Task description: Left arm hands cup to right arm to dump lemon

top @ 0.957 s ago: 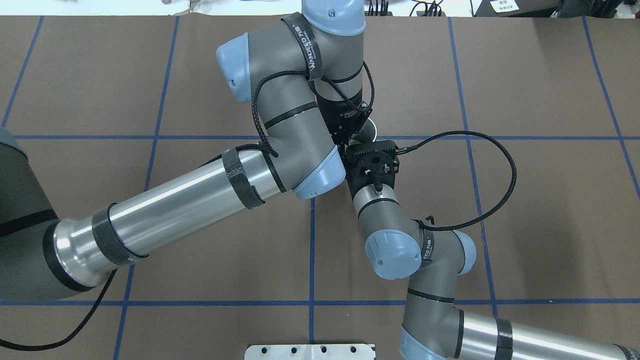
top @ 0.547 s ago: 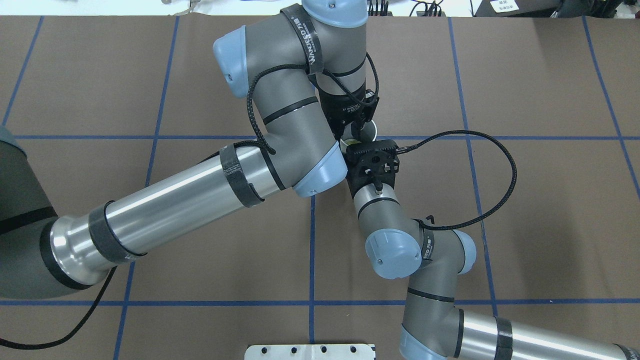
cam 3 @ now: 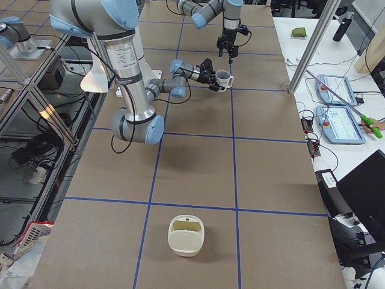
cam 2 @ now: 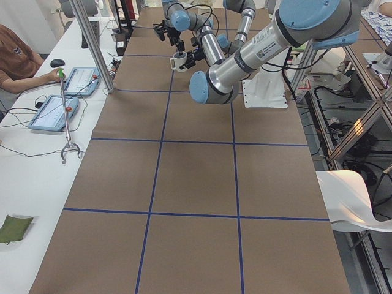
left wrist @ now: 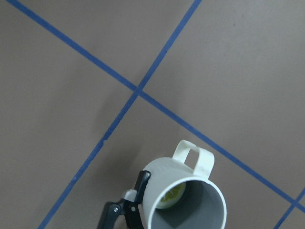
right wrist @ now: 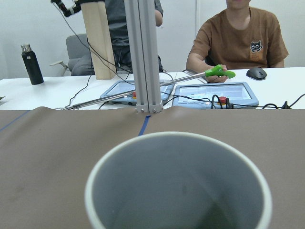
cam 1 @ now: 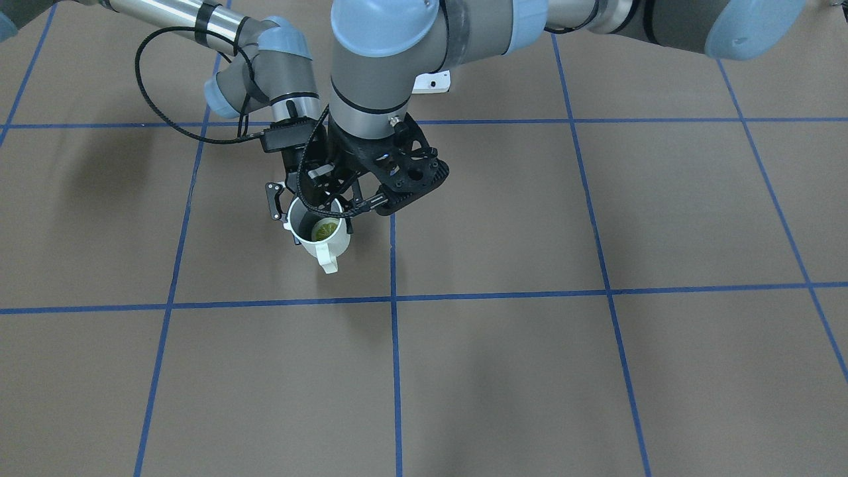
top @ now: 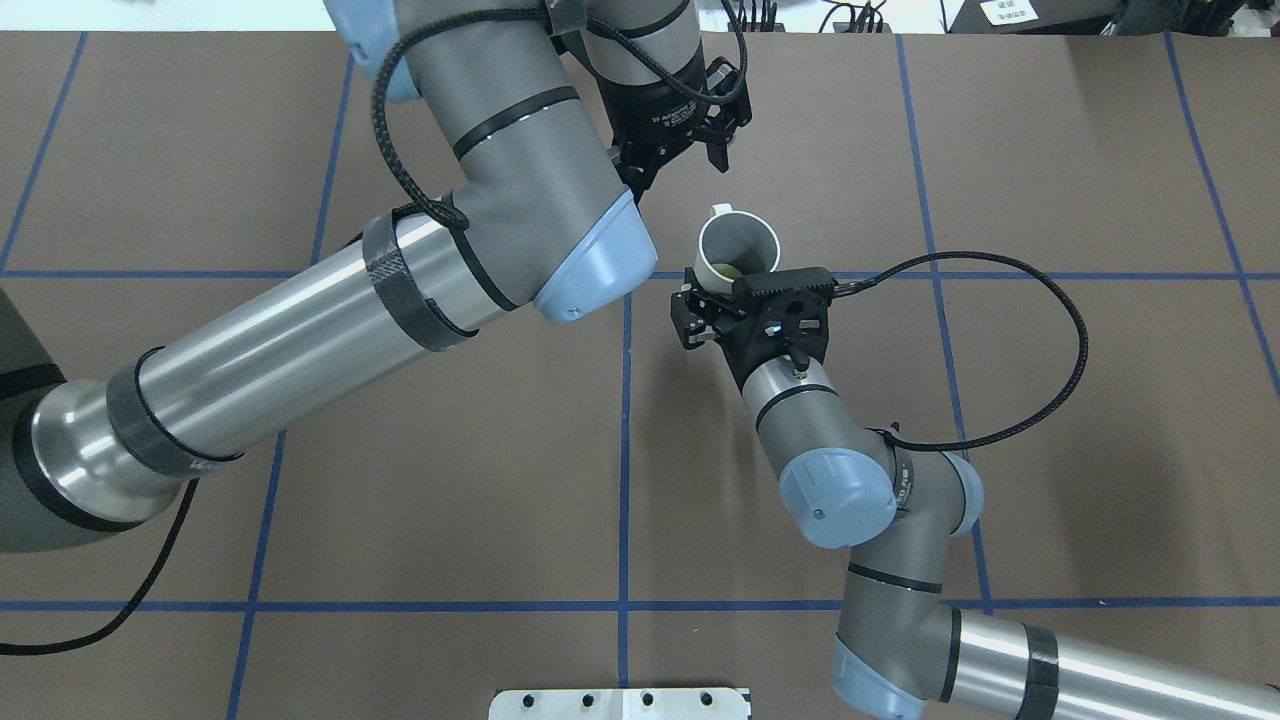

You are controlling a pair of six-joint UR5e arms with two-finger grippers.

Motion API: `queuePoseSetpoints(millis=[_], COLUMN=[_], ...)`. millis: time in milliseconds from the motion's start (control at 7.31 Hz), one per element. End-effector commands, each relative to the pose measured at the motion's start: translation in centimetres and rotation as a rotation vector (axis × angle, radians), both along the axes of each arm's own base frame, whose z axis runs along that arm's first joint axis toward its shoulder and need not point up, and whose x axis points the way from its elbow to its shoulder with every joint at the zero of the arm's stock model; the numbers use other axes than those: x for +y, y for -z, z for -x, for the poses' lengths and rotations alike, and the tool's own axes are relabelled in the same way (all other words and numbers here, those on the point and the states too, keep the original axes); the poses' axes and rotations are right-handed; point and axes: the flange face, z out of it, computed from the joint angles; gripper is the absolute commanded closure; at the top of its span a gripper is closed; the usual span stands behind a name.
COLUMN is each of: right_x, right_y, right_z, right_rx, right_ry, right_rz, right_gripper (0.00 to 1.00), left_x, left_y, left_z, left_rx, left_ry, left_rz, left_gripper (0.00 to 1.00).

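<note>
Brown table (top: 1050, 450); cup (top: 738, 245) upright, handle (top: 720, 211) toward operator (right wrist: 237, 43).

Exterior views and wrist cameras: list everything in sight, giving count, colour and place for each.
table: one, brown with blue tape lines, fills the exterior views
cup: one, off-white, gripped in the air, mouth up
lemon slice: one, yellow-green, inside the cup
container: one, cream, on the table, near end in the exterior right view
tablets: two, grey-framed, on the white side bench
grabber tool: one, green-handled, over that bench
bottle: one, black, on that bench
left gripper: one, black, open, clear of the cup
right gripper: one, black, shut on the cup
</note>
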Motion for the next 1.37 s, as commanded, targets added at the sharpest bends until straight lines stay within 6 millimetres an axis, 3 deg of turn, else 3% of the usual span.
queuePoseSetpoints(millis=[0,274,547,684,821,957,1094,1231], right_x=[-1.2,-0.8,-3.1,-3.5,-2.8,-0.5,3.0,6.1], right_y=[-4.9,-9.3,-15.6,-19.5,-23.5,-28.0,-32.2,-35.7], right_z=[-11.3,-21.3,-33.2,-38.4,-42.2,-45.0,-48.2,-49.6], right_rx=[-0.005,0.002,-0.086,-0.106,-0.129,-0.156,-0.186,-0.288], right_ry=[0.019,-0.01,0.092,0.099,0.079,0.087,0.069,0.051], right_rz=[0.024,0.054,0.103,0.134,0.135,0.163,0.189,0.23], right_gripper=[0.74,0.74,0.74,0.73,0.74,0.74,0.81,0.8], left_x=[-0.9,-1.7,-2.1,-2.1,-2.3,-2.4,-2.4,-2.4], left_y=[-0.4,-1.4,-3.0,-3.0,-3.1,-3.4,-3.4,-3.5], left_z=[1.3,1.5,1.4,1.4,1.3,1.0,1.0,0.9], left_rx=[-0.006,-0.021,-0.048,-0.049,-0.058,-0.065,-0.069,-0.071], left_ry=[0.01,0.01,0.019,0.02,0.03,0.032,0.037,0.039], left_rz=[-0.021,-0.031,-0.038,-0.039,-0.047,-0.044,-0.049,-0.052], left_gripper=[0.0,0.0,0.0,0.0,0.0,0.0,0.0,0.0])
